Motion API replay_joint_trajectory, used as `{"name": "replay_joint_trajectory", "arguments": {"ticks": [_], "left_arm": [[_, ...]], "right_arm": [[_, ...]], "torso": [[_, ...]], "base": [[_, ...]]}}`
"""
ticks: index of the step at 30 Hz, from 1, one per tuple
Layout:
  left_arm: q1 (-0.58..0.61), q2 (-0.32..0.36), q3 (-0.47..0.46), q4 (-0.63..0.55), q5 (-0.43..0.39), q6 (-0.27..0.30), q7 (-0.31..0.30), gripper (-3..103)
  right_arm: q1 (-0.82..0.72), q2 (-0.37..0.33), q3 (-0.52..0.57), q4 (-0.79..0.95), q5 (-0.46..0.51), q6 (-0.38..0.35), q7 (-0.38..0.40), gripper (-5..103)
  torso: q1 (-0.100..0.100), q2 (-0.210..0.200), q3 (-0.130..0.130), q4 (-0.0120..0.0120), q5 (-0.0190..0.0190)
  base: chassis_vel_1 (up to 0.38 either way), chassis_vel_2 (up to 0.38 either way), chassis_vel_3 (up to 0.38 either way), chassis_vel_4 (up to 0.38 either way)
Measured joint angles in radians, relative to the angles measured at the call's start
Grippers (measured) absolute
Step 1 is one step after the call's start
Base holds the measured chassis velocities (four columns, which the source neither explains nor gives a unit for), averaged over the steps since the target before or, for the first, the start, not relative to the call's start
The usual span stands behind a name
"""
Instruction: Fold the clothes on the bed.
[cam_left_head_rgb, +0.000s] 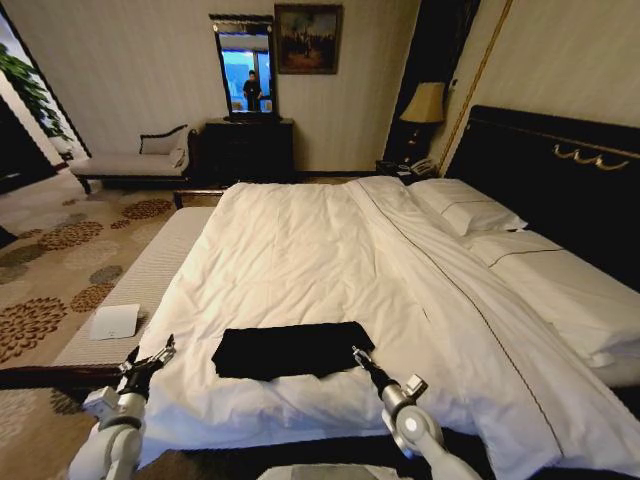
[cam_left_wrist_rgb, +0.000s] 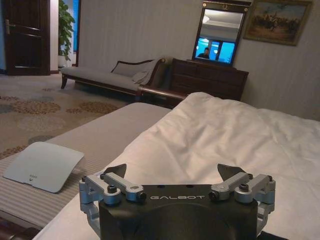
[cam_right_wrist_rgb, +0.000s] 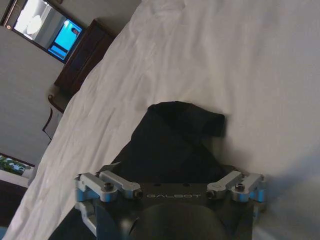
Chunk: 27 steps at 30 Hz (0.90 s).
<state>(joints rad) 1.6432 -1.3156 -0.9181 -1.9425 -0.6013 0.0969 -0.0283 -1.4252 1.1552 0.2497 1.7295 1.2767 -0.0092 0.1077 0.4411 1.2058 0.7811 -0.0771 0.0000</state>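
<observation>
One black T-shirt (cam_left_head_rgb: 290, 349) lies folded on the white bed (cam_left_head_rgb: 300, 250); both hands open, left hand (cam_left_head_rgb: 152, 362), right hand (cam_left_head_rgb: 358, 354)

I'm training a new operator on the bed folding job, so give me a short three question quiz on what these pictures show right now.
1. True or false: the black T-shirt lies on the white bed, near the side edge closest to the robot.
2. Which gripper is right beside the T-shirt? A) left gripper B) right gripper
3. Fill in: the left gripper's jaws are ____, with nothing between them.

Key:
1. True. It lies as a flat dark rectangle on the duvet.
2. B. The right gripper is at the shirt's right end; the left gripper sits apart from it, over the bed's left edge.
3. Open.
</observation>
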Motion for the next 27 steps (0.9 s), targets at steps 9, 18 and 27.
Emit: {"name": "replay_joint_trajectory", "arguments": {"ticks": [9, 18, 27], "left_arm": [[0.013, -0.004, 0.004, -0.026, 0.002, 0.003, -0.004, 100], [0.035, -0.004, 0.007, -0.046, 0.003, -0.005, -0.005, 100], [0.037, -0.005, -0.012, -0.055, -0.026, -0.008, -0.014, 100]], "right_arm": [[0.007, 0.037, 0.008, -0.004, -0.008, 0.006, 0.001, 66], [0.025, 0.075, 0.012, -0.057, -0.036, 0.027, -0.003, 39], [0.019, 0.086, 0.052, -0.028, -0.018, 0.052, -0.017, 4]], "torso": [[0.000, 0.000, 0.000, 0.0000, 0.0000], [0.000, 0.000, 0.000, 0.0001, 0.0001], [0.000, 0.000, 0.000, 0.0003, 0.0003]], "base": [[0.000, 0.000, 0.000, 0.000], [0.000, 0.000, 0.000, 0.000], [0.000, 0.000, 0.000, 0.000]]}}
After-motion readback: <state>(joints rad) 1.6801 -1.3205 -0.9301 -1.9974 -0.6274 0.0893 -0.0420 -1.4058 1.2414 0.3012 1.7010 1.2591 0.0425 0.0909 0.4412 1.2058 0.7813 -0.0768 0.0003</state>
